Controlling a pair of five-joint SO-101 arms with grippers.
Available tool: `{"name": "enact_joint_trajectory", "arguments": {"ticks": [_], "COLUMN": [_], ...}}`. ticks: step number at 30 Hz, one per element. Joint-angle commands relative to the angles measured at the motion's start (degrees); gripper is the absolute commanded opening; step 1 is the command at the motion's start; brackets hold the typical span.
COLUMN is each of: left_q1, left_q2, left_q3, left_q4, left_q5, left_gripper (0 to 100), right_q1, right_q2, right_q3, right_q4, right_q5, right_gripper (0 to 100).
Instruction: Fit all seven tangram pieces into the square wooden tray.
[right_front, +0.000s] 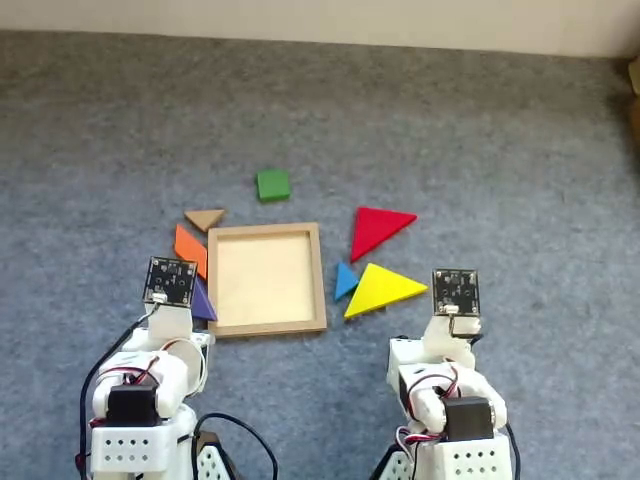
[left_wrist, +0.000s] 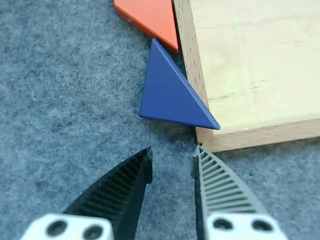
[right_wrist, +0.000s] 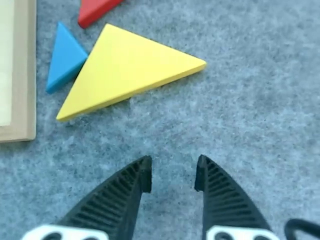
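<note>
seven tangram pieces lie on the desk around the square wooden tray (right_front: 321, 275), all of them outside it. the tray sits flat at the middle of the desk, between your two arms and a little ahead of them.

on its left arm's side you have the tan triangle (right_front: 205, 218) off the far corner, the orange piece (right_front: 188, 248) along the rim, and the dark blue triangle (left_wrist: 170, 95) with its long edge against the rim near the close corner. the green square (right_front: 272, 185) lies apart beyond the far rim. on the other side, the red triangle (right_front: 378, 230) is farthest, and the yellow triangle (right_wrist: 125, 65) is nearer, with the small light blue triangle (right_wrist: 65, 55) tucked between it and the tray.

the desk is covered in a grey-blue felt-like cloth (right_front: 500, 150); a pale strip (right_front: 320, 20) runs along its far edge.

from above, the left arm (right_front: 150, 370) covers part of the dark blue triangle. the wrist views cut off the orange and red pieces and most of the tray.

your left jaws are apart and hold nothing, their tips just short of the tray's close corner; you cannot tell whether the pale one touches the wood. your right jaws are likewise apart and empty, over cloth just short of the yellow triangle.
</note>
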Motion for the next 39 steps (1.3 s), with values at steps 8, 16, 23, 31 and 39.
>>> {"name": "enact_joint_trajectory", "arguments": {"ticks": [8, 16, 23, 31, 39], "left_q1": [0.75, 0.75, 0.75, 0.75, 0.75], "left_q2": [-3.12, -3.12, -3.12, -3.12, -3.12], "left_q3": [1.19, 1.19, 1.19, 1.19, 1.19], "left_q4": [0.26, 0.26, 0.26, 0.26, 0.26], "left_q5": [-0.26, -0.26, -0.26, -0.26, -0.26], "left_gripper": [14, 14, 14, 14, 14], "right_q1": [-0.31, -0.31, -0.48, -0.57, -0.66], "right_q2": [-0.66, -0.31, -0.13, -0.13, 12.62], "right_q3": [5.23, -6.2, -19.82, -25.01, -31.87], "right_q4": [0.22, 0.31, 3.47, 3.03, 4.62], "right_q5": [0.26, -2.2, -5.98, -7.82, -9.76], "right_gripper": [17.0, 17.0, 17.0, 17.0, 17.3]}}
